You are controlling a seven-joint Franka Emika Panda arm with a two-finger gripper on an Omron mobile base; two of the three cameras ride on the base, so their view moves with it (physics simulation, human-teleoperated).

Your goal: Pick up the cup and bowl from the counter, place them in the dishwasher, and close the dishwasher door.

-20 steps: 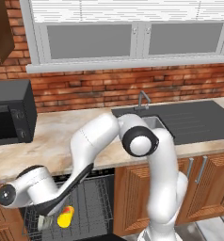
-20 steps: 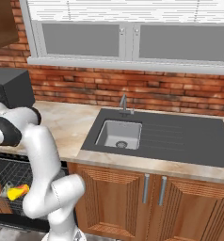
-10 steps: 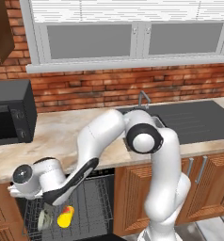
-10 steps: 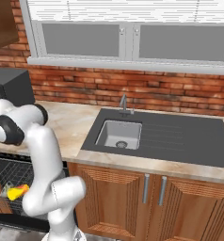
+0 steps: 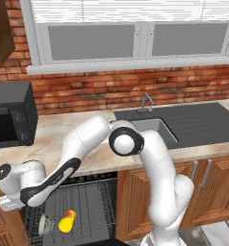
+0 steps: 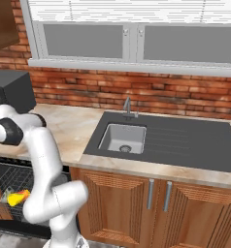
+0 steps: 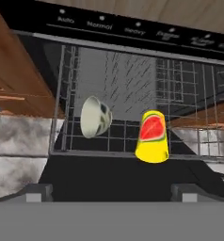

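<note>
Pincer tips stand wide apart, holding nothing. Small yellow cup with a red mark and pale shiny bowl already sit on the grey wire rack inside the black dishwasher, so only its door looks left to shut.

Cup beside bowl in dishwasher rack.

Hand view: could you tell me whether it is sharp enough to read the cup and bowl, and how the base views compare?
Hand view: soft, panel lettering blurred, yet cup and bowl read clearly in the rack. Left base view: evenly lit, both small. Right base view: the arm hides part of the rack.
</note>
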